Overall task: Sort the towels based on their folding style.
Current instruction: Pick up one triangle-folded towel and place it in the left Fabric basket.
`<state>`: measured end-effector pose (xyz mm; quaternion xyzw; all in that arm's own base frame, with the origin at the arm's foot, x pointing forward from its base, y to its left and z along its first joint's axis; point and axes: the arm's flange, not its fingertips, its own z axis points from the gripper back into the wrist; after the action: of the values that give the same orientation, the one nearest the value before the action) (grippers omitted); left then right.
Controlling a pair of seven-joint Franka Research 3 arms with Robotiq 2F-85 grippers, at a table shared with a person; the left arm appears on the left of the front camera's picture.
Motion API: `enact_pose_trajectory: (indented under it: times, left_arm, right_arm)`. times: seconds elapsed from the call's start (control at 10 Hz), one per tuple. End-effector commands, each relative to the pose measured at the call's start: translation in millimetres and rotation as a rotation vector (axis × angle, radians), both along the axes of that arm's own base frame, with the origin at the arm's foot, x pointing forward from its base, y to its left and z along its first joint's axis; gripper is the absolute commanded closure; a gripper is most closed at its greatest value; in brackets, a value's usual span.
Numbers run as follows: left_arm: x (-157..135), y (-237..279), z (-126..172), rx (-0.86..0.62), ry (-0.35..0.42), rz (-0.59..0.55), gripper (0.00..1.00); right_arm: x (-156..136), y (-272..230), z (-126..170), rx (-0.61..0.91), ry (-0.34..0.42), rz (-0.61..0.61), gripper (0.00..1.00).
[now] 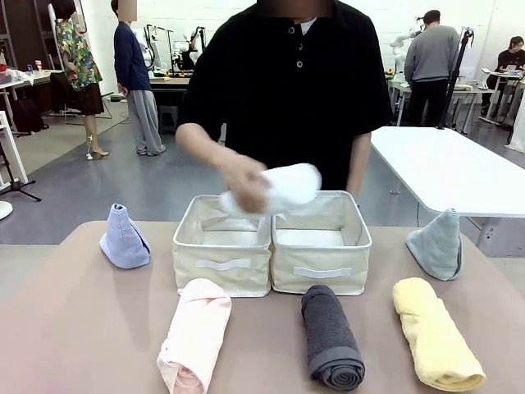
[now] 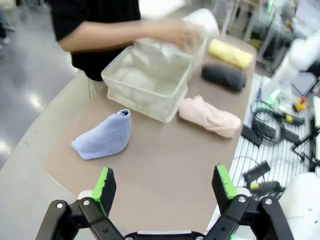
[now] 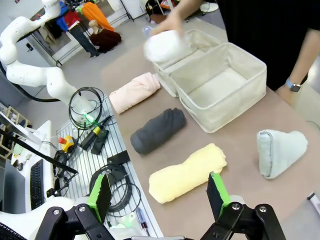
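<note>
In the front view, a white towel (image 1: 283, 187) is held in a person's hand (image 1: 246, 190) above the shared rim of two cream bins, and is not set in either. The left bin (image 1: 221, 267) and right bin (image 1: 320, 272) are placed side by side, touching, at the middle of the table (image 1: 74, 328); only their bare floors are seen inside. A blue cone (image 1: 125, 240) is stood left of the bins and a teal cone (image 1: 437, 245) right of them. A pink roll (image 1: 195, 332), a grey roll (image 1: 330, 335) and a yellow roll (image 1: 433, 332) are laid in a row in front of the bins.

In the left wrist view, the left fingers (image 2: 106, 182) are spread wide and nothing is held. The blue cone (image 2: 105, 137) is seen beyond them, closer to one finger, apart from both. The bins lie farther off, with the pink roll (image 2: 210, 116) beside the nearer wall and the white towel (image 2: 202, 22) held over the far side.

In the right wrist view, the right fingers (image 3: 216, 192) are likewise spread wide with nothing gripped. The yellow roll (image 3: 187, 172) is seen just beyond them, in line with the gap but untouched. The grey roll (image 3: 157, 131) and pink roll (image 3: 134, 91) follow farther out, the teal cone (image 3: 280, 150) lies off to one side, and the nearer bin's floor is seen bare.
</note>
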<state>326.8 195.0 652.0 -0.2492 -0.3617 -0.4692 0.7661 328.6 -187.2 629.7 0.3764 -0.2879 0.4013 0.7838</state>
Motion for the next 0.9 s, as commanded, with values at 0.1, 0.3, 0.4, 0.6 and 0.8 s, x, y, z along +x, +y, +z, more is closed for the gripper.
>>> enact_pose_trajectory:
  times: [0.1, 0.3, 0.4, 0.6, 0.8]
  left_arm:
    - [65, -80, 11, 0.537, 0.156, -0.08, 0.0]
    - [85, -124, 9, 0.625, 0.313, 0.007, 0.0]
    - [91, -148, 4, 0.641, 0.368, 0.08, 0.0]
    - [103, -198, -17, 0.668, 0.405, 0.297, 0.0]
    - [128, -231, -47, 0.609, 0.409, 0.561, 0.0]
  right_arm:
    - [0, 1, 1, 0.015, -0.012, 0.01, 0.0]
    - [0, 1, 1, 0.015, -0.012, 0.01, 0.0]
    - [0, 1, 1, 0.015, -0.012, 0.01, 0.0]
    - [0, 1, 1, 0.015, -0.012, 0.01, 0.0]
    - [0, 1, 1, 0.015, -0.012, 0.01, 0.0]
